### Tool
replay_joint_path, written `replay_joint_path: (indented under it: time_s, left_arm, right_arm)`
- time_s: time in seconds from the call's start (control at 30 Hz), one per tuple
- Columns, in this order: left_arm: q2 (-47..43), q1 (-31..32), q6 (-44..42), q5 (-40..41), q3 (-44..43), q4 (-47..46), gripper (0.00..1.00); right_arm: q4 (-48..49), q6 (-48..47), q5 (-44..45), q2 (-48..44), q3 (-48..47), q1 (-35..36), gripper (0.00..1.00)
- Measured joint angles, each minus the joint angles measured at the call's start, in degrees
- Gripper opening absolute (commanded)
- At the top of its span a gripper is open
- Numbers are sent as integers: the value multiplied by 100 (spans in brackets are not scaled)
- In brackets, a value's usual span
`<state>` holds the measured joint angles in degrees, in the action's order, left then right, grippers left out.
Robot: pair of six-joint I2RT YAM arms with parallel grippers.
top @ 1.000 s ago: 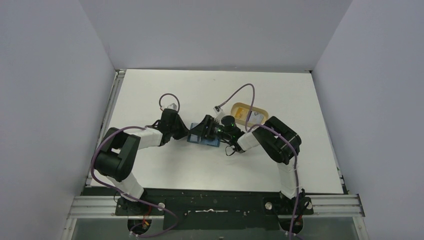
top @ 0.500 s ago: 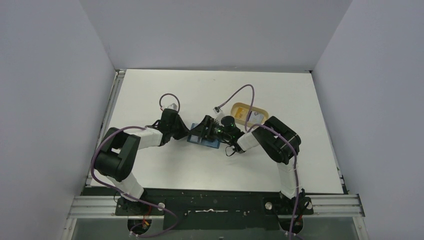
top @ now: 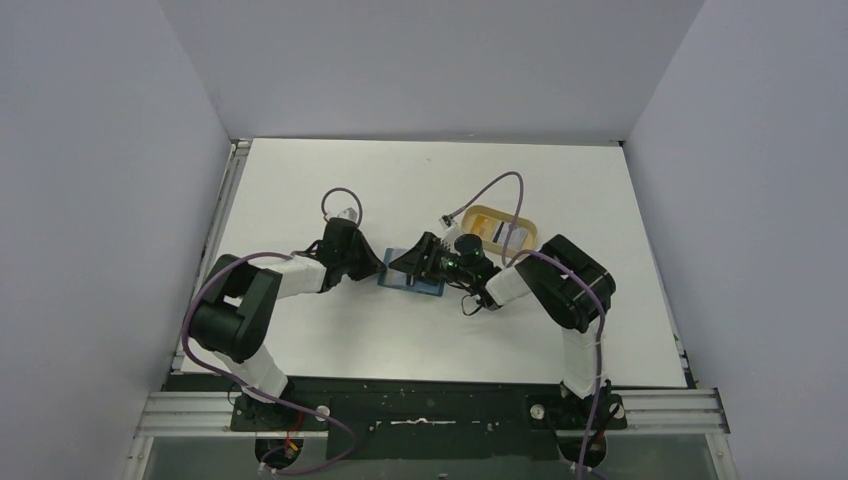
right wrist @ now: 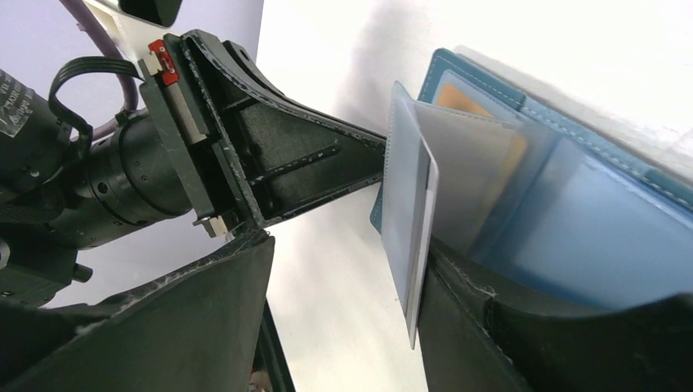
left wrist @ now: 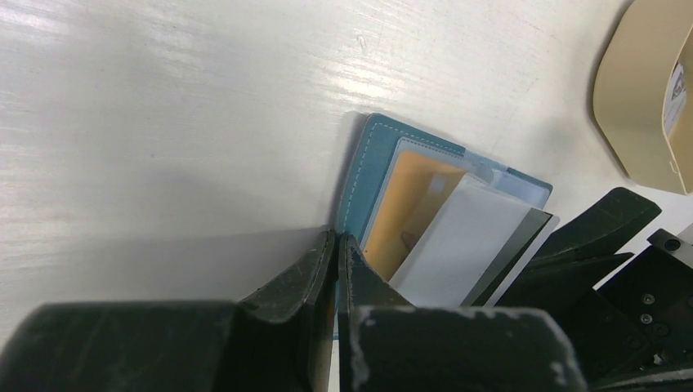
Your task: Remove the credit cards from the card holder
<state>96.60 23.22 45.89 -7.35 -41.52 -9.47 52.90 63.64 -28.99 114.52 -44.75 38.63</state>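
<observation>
The teal card holder lies open on the white table, also seen at the table's middle in the top view. An orange card sits in its clear sleeve. A white card with a dark band sticks up from within the holder. My left gripper is shut, its tips resting at the holder's left edge. My right gripper is open at the holder. The white card stands on edge against the inner face of its right finger. The other finger is well apart from the card.
A tan oval tray with a card inside stands just behind and right of the holder, close to the right arm's wrist. Both grippers meet over the holder, so little room is left between them.
The right arm has drawn back to the right and its gripper has shifted slightly over the holder. The left arm has stayed in place.
</observation>
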Motion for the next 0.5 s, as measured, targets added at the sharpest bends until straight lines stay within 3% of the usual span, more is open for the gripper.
replay_joint_path:
  time_s: [0.1, 0.4, 0.5]
  left_arm:
    - [2, 0, 2, -9, 0, 0, 0]
    - [17, 0, 4, -48, 2, -17, 0]
    - [20, 0, 4, -55, 0, -20, 0]
  right_arm:
    - [7, -7, 2, -15, 90, -44, 52]
    - [-107, -11, 7, -22, 216, -129, 51]
    - [-68, -9, 13, -22, 291, -162, 46]
